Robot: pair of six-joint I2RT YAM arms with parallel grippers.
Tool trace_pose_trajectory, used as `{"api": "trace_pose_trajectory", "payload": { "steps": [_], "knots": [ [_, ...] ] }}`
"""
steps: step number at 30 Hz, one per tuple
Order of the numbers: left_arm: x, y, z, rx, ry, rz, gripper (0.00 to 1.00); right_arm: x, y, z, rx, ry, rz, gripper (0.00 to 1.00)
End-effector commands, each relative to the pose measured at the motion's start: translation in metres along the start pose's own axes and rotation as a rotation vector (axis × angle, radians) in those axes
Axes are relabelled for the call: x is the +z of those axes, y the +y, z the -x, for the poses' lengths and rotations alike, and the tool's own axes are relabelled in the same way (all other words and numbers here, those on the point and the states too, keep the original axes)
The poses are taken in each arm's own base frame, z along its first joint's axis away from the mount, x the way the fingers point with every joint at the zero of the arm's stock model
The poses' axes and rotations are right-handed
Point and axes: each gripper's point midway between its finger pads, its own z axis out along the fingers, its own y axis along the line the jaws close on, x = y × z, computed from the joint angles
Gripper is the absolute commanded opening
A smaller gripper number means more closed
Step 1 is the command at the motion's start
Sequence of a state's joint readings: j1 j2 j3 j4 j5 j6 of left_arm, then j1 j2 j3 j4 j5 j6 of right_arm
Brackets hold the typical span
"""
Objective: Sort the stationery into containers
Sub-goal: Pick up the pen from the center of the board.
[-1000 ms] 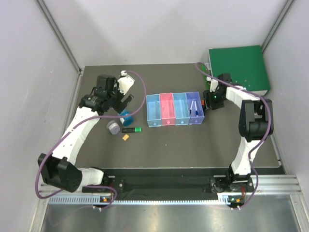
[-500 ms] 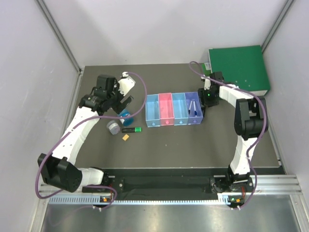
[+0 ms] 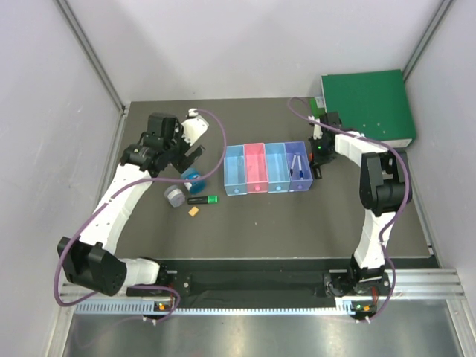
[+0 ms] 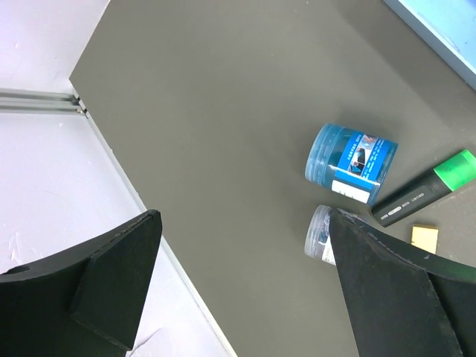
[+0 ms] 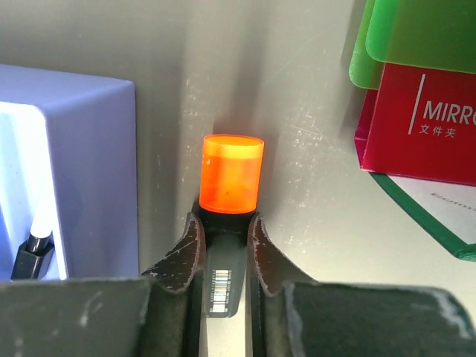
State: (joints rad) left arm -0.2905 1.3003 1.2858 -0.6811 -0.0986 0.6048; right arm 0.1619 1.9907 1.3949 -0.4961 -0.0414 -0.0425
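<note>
Just beside the purple bin point(image 5: 93, 149), the right gripper point(image 5: 223, 236) pinches the orange-capped highlighter point(image 5: 232, 172), cap jutting beyond its jaws.

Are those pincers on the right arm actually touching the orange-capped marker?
Touching. The right wrist view shows the right gripper closed on the orange-capped highlighter, both fingers pressed against its black barrel.

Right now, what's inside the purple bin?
A white pen with a black end lies in the purple bin. The top view hints at a second pen; the wall hides the rest up close.
</note>
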Motion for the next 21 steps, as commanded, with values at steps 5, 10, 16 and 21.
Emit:
{"api": "trace_pose_trajectory", "payload": {
  "steps": [5,10,16,21],
  "knots": [
    [-0.023,0.020,0.024,-0.013,-0.083,0.061,0.99,-0.026,-0.002,-0.006,-0.015,-0.003,-0.021,0.00],
    [-0.028,0.022,0.025,-0.013,-0.091,0.070,0.99,-0.066,-0.005,0.009,-0.014,-0.079,-0.012,0.00],
    [-0.032,0.015,0.017,-0.022,-0.088,0.056,0.99,-0.106,-0.004,0.030,-0.007,-0.159,0.020,0.00],
    [-0.036,0.011,0.013,-0.027,-0.087,0.050,0.99,-0.132,0.003,0.053,0.018,-0.231,0.090,0.00]
  ]
}}
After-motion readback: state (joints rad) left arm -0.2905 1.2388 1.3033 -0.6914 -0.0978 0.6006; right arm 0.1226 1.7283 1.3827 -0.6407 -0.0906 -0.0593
